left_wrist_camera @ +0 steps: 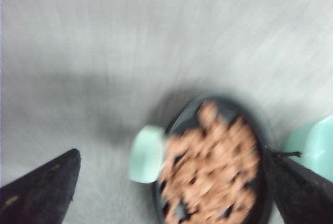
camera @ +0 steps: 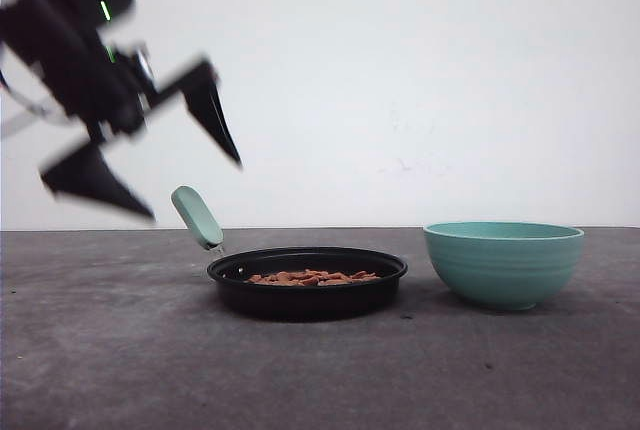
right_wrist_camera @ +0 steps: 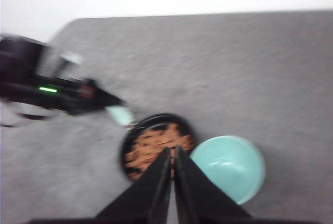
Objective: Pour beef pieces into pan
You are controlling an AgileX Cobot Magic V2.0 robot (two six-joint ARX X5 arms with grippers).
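Beef pieces [camera: 313, 277]: a low reddish-brown heap inside the pan [camera: 306, 291]; none visible in the bowl [camera: 503, 263].
Pan: black, flat on the grey tabletop [camera: 120, 350], near the scene's centre; its mint-green handle [camera: 196, 216] points up and left.
Bowl: teal, ribbed, upright, just right of the pan, apart from it.
Left pincer [camera: 195, 190]: jaws wide apart, holding nothing, in the air above and left of the handle.
Right pincer [right_wrist_camera: 172, 153]: fingers together, empty, high over pan and bowl.
Step in hand: judged the close of the task, the pour done.
Next move: likely only clearing both arms away without knocking the handle.
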